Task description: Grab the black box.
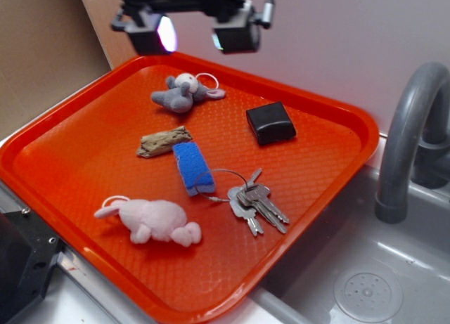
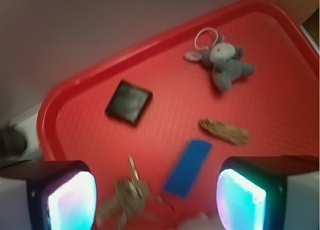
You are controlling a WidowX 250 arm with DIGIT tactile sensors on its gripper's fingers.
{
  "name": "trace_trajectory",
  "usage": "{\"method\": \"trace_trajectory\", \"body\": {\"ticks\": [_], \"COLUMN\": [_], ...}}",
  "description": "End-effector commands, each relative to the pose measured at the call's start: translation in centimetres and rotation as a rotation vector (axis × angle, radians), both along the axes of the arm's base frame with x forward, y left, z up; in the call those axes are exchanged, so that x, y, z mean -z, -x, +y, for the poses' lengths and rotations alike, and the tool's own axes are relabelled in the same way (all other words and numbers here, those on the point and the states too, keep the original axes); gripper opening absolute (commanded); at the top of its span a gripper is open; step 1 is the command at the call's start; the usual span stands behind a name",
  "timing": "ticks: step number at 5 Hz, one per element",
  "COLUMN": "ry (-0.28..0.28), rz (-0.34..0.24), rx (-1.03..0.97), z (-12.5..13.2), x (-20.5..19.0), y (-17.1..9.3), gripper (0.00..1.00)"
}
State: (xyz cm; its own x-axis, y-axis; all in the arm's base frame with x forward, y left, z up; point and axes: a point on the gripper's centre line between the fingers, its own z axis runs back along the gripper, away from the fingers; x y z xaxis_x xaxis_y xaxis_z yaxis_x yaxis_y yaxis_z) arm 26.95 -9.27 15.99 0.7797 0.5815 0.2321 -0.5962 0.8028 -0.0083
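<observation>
On the orange tray [image 1: 330, 159], the open gripper [image 2: 155, 195] should pinch the hard, light black box [image 2: 129, 102] ahead by its sides.

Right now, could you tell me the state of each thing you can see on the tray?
black box: flat on the orange tray, untouched
gripper: open, raised above the tray, holding nothing
grey plush mouse: lying down
pink plush toy: lying down
blue sponge: lying flat
keys: lying flat on their ring
brown scrap: lying flat
</observation>
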Motion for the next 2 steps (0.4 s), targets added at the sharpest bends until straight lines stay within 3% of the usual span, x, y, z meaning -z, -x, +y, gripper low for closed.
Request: {"method": "trace_trajectory", "body": {"ticks": [1,2], "ry": [-0.028,-0.016], "rz": [-0.11,-0.138], "rx": [-0.181,-0.228], "z": [2.7,3.1], "x": [2.6,5.6], "y": [-4.4,-6.1], "gripper": [1.0,1.0]}}
